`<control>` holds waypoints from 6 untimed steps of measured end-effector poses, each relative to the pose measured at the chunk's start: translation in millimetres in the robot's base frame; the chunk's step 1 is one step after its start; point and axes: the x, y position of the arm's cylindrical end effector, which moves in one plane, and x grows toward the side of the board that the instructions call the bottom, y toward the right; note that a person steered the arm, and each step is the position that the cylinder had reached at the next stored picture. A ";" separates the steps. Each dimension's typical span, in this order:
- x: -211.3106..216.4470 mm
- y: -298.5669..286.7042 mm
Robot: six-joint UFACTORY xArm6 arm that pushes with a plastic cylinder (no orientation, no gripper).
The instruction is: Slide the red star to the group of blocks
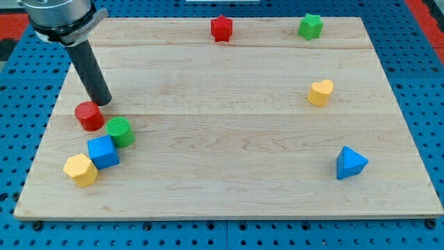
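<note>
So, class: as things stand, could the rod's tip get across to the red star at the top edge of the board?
Probably yes. My tip sits by the red cylinder at the view's left; the bare board toward the red star holds no blocks.

The arm enters at the far left corner of the scene, where only its grey, ringed end housing [59,17] shows, cropped by the top edge. A straight dark rod [90,69] descends from this housing, leaning slightly so that its lower end sits to the right of and nearer than its upper end. My tip [102,103] meets the worktop [229,160] on the left side, just behind and right of the red cylinder [89,116], so close that contact cannot be judged. The red star [221,28] lies well apart, far and to the right.
</note>
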 end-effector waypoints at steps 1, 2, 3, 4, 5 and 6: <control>0.0 -0.2; -12.7 0.1; -63.7 3.5; -145.7 17.4; -195.2 97.3; -225.1 143.6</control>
